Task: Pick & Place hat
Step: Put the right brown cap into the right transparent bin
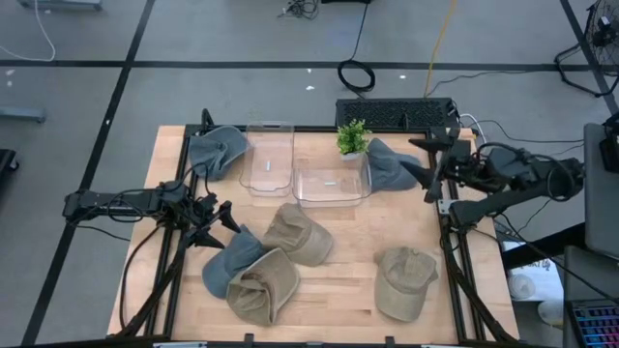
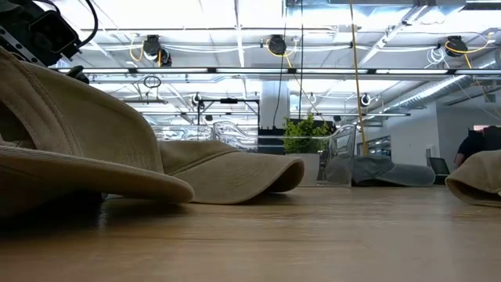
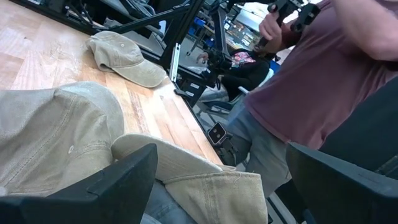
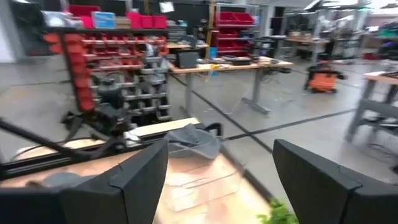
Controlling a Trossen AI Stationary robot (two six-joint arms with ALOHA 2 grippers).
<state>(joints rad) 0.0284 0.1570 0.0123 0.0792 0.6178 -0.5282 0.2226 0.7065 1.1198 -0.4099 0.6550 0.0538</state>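
Several caps lie crown up on the wooden table. Tan caps sit mid-table (image 1: 298, 232), at the near edge (image 1: 261, 285) and near right (image 1: 404, 280). Blue-grey caps (image 1: 392, 164) lie at the near left (image 1: 232, 259), the far-left corner (image 1: 215, 150) and beside the plant. My left gripper (image 1: 225, 220) hovers open just left of the near-left blue cap; its wrist view looks over the tan caps (image 3: 56, 134). My right gripper (image 1: 428, 169) is open, close to the right of the far blue cap, and nothing sits between its fingers (image 4: 221, 180).
Two clear plastic bins (image 1: 269, 155) (image 1: 332, 182) stand at the far middle, with a small potted plant (image 1: 353, 138) behind them. A person in a maroon shirt (image 3: 323, 81) stands beyond the table's near edge. Bare wood shows between the near caps (image 1: 348, 280).
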